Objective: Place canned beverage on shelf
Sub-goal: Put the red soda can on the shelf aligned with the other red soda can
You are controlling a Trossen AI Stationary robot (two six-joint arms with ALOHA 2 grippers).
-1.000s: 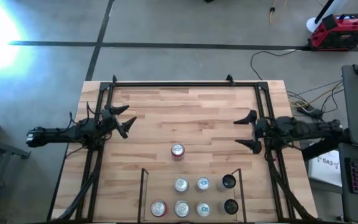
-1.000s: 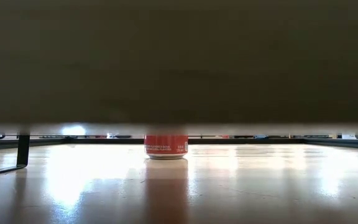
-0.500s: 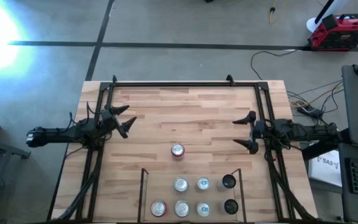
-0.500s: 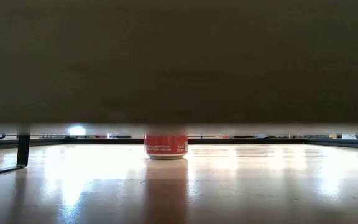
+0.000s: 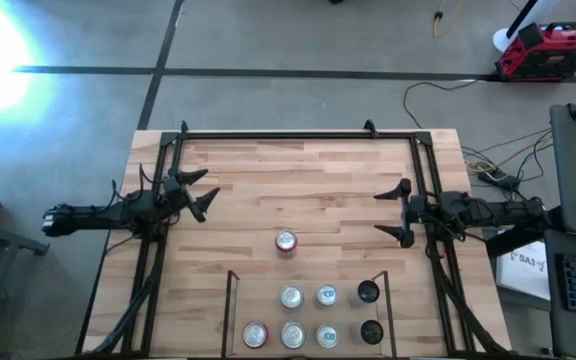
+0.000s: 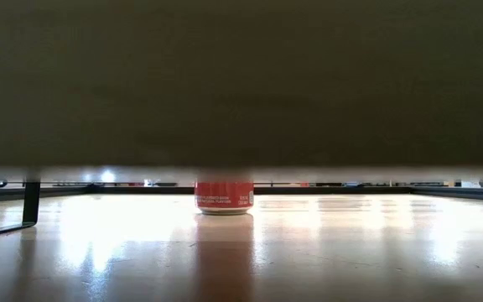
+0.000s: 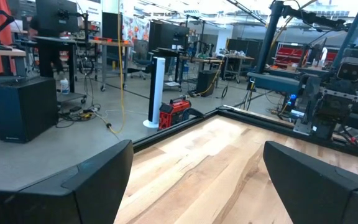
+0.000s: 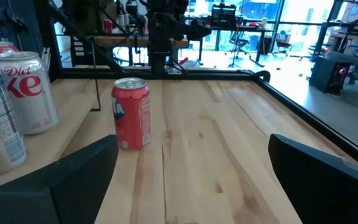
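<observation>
High view first: I've got one red can (image 5: pixel 285 242) standing alone on the bare wood, roughly mid-table and just outside the open mouth of the shelf (image 5: pixel 233 310). That shelf is the small bay at the near edge with two thin black rails. Inside it sit seven cans already, a back row of three (image 5: pixel 326 295) and a front row of four (image 5: pixel 291 335), with the far-left back slot looking free.

My left gripper (image 5: pixel 200 195) hangs over the left rail of the big frame, claw spread wide and holding nothing. My right gripper (image 5: pixel 400 212) is over the right side of the table, also spread wide and empty, well apart from the can.

Right wrist view gives me the can (image 8: pixel 131 113) upright, ahead of the fingers (image 8: pixel 79 174), with shelved cans (image 8: pixel 27 90) off to one side. Low view shows it (image 6: pixel 223 197) standing straight on the board.

So I'd call this the very start: nothing picked, approach not begun. Next, I reckon the right arm needs to swing in toward the can, drop to mid-height on its wall, and close gently around it. Then carry it to the free slot without knocking the neighbours.
</observation>
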